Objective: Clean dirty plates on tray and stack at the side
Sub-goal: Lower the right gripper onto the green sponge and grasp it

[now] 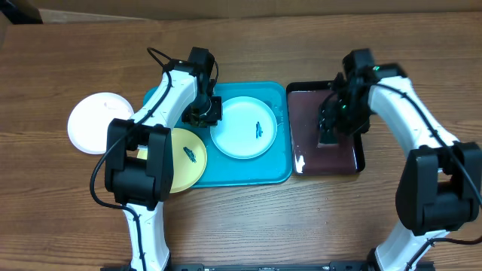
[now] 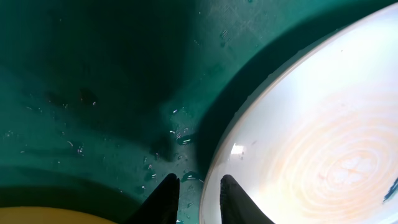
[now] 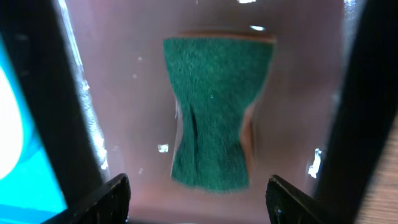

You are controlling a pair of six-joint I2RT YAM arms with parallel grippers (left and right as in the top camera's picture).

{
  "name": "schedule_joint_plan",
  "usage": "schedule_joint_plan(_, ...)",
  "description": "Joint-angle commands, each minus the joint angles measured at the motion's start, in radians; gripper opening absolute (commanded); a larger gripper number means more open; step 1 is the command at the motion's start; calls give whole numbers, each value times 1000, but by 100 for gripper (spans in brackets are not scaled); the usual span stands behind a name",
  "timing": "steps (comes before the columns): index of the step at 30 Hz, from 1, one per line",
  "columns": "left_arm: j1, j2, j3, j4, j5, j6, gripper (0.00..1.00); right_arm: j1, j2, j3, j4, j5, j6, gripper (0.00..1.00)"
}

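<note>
Straddling pale blue plate (image 1: pixel 241 141) rim, left gripper (image 2: pixel 198 182) sat near-closed, clamp unclear, likely steadying; right gripper (image 3: pixel 196 186) gaped over soaking sponge (image 3: pixel 214 112).

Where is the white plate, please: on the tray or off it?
Off it: the white plate lies on the wooden table, outside the tray and its rim.

Smeared blue plate (image 1: pixel 237 134), yellow plate (image 1: pixel 188 159) on tray (image 1: pixel 256 170); white plate (image 1: pixel 96 124) seemingly clean.
</note>
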Motion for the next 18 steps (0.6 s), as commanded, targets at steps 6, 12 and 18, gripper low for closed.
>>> schedule_joint_plan(6, 3, 14, -5, -1, -10, -14, 24, 27, -6, -193, 174, 49, 47, 71)
schedule_joint_plan(12, 3, 14, -5, -2, -10, -14, 24, 27, -6, -202, 181, 42, 48, 4)
schedule_joint_plan(18, 3, 14, -5, -3, -10, -14, 24, 27, -6, -115, 100, 43, 44, 78)
